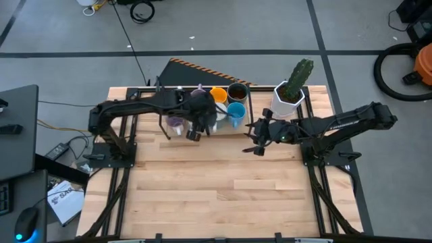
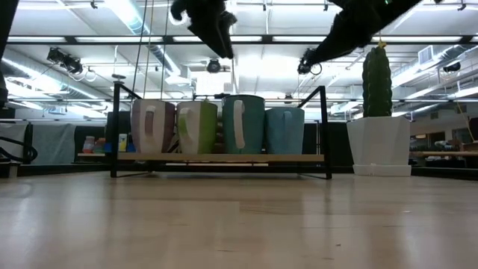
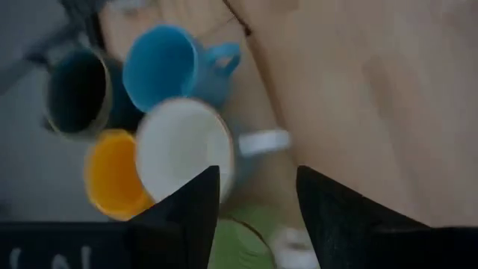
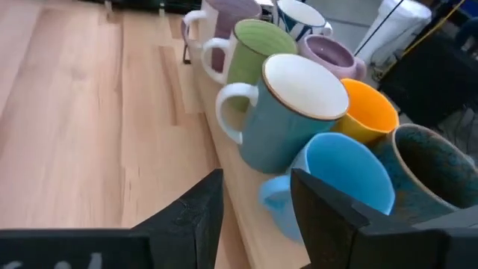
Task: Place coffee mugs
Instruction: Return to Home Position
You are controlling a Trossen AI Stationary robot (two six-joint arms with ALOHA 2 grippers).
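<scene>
Several handled mugs stand upright on their bases on a low black-framed wooden rack point(image 2: 224, 158) at the table's far side. The front row holds a purple mug point(image 2: 153, 125), a green mug point(image 4: 258, 48), a teal mug that is white inside point(image 4: 295, 97) and a blue mug point(image 4: 343, 175). Behind them stand an orange mug point(image 4: 366, 112), a dark brown mug point(image 4: 437, 164), a second purple mug point(image 4: 328, 56) and a white mug point(image 4: 299, 15). My left gripper point(image 1: 196, 129) hovers open above the rack's middle, over the teal mug point(image 3: 183, 146). My right gripper point(image 1: 255, 140) is open, raised off the rack's right end beside the blue mug.
A white faceted pot with a green cactus point(image 1: 290, 94) stands right of the rack near the table's far right corner. The wooden tabletop point(image 1: 216, 189) stretches from the rack to the near edge.
</scene>
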